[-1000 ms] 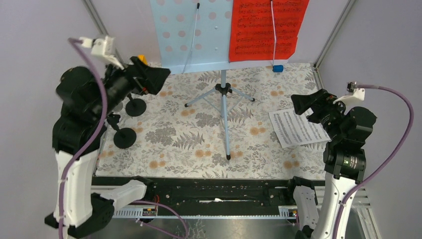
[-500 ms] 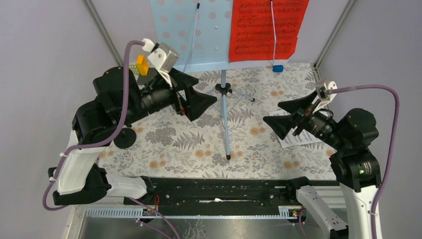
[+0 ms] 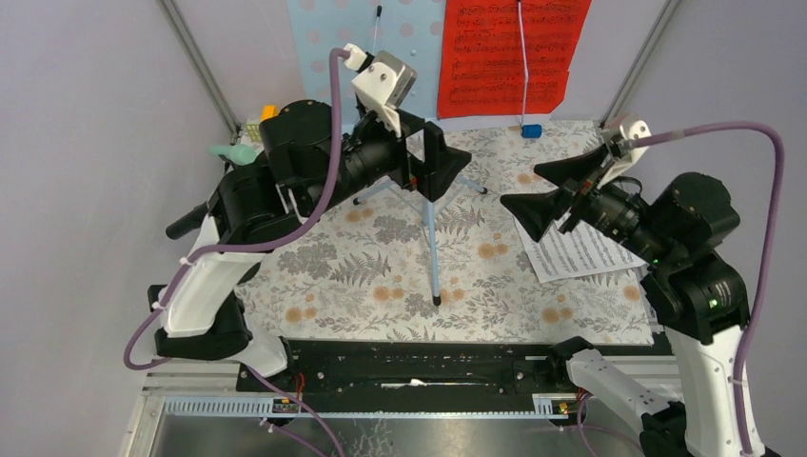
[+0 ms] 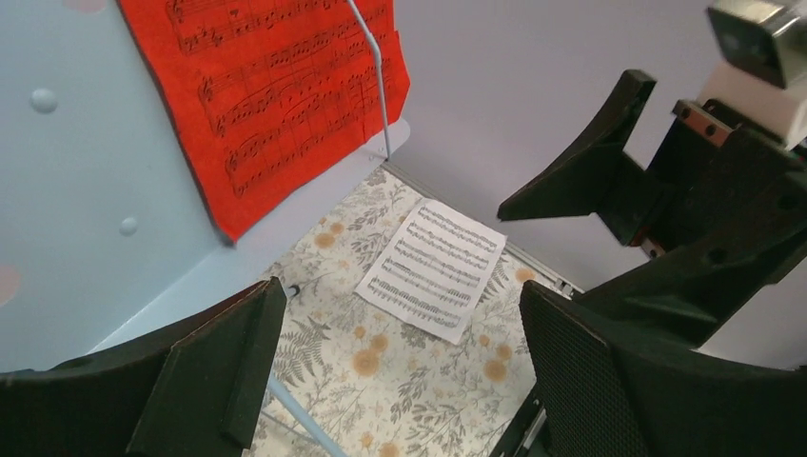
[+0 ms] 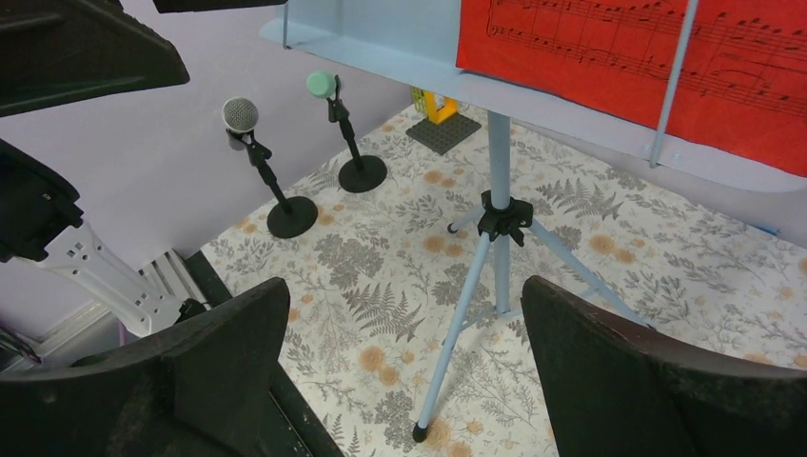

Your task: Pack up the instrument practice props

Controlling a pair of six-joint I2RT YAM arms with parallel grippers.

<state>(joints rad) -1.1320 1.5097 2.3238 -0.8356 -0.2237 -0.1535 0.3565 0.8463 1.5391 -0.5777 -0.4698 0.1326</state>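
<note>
Hovering either side of the rack (image 3: 328,48), the left arm (image 3: 285,181) and right arm (image 3: 685,228) both hold nothing. The left jaws are spread wide close by the pole (image 5: 498,162), below the panel. The right jaws gape just as wide, facing the tripod from near the white sheet (image 3: 576,249). The rack stands upright mid-surface (image 3: 362,276), its red sheet (image 3: 504,57) pinned to the panel by a thin wire (image 3: 521,57). Over by the left edge the silver mic (image 5: 241,114) and mint mic (image 5: 322,84) sit on their holders (image 5: 292,216).

To my eye the rack is the awkward one: light tubing under a broad stiff panel, so top-heavy and quick to tip. I'd take it on the pole just above the hub (image 5: 504,217), where the tube looks narrow enough to clamp. Painted metal may slip, so it wants a firm squeeze. Both sheets are flimsy paper. The red one should slide out from under the wire by its free edge, or it may tear. The white one lies flat, so only a corner offers a pinch. The mics perch on slim stems and look easily knocked over.
</note>
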